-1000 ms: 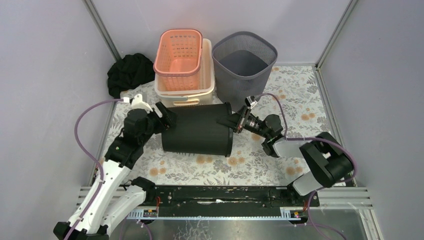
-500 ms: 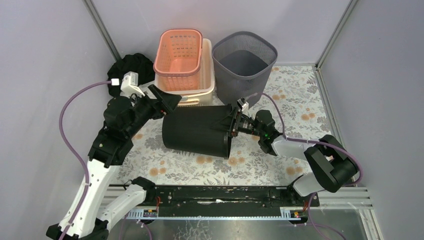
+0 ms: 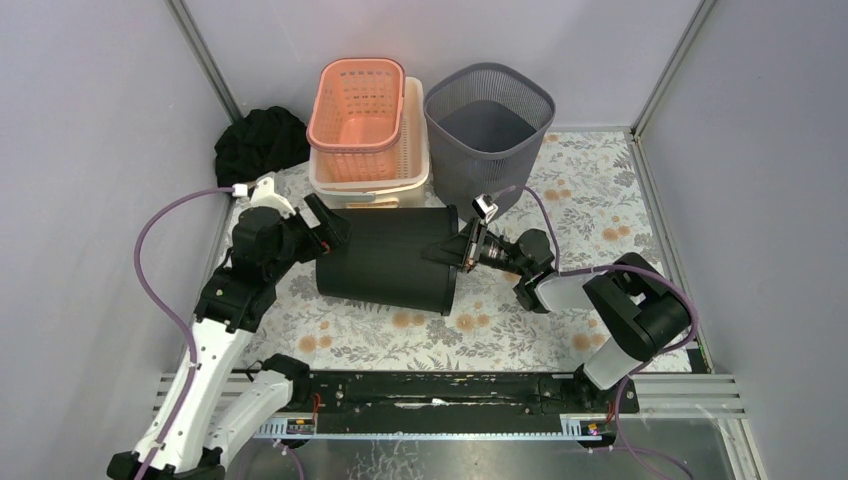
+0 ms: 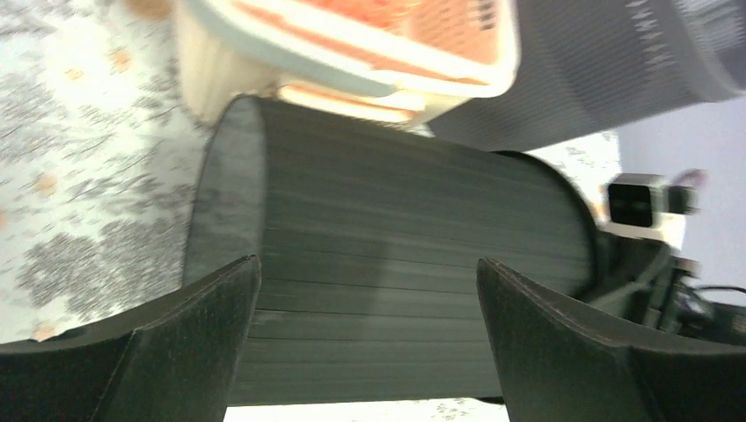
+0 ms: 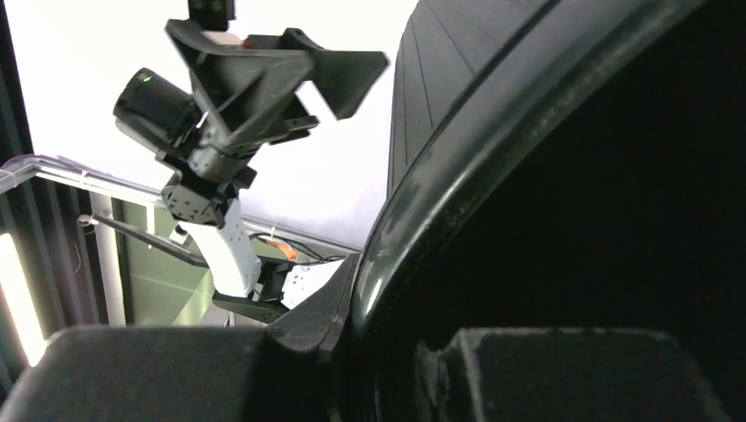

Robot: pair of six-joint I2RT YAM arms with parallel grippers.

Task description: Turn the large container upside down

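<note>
The big black bin is looking like dull, matt plastic, with fine ridges running along its side and a rim that is shining a little. The pink basket and the cream basket under it are looking like smooth plastic full of little holes. The grey bin is showing a net-like plastic wall. The black bundle is looking like soft cloth. The table cover is showing a smooth flowery print, and the rail is shining like metal.
</note>
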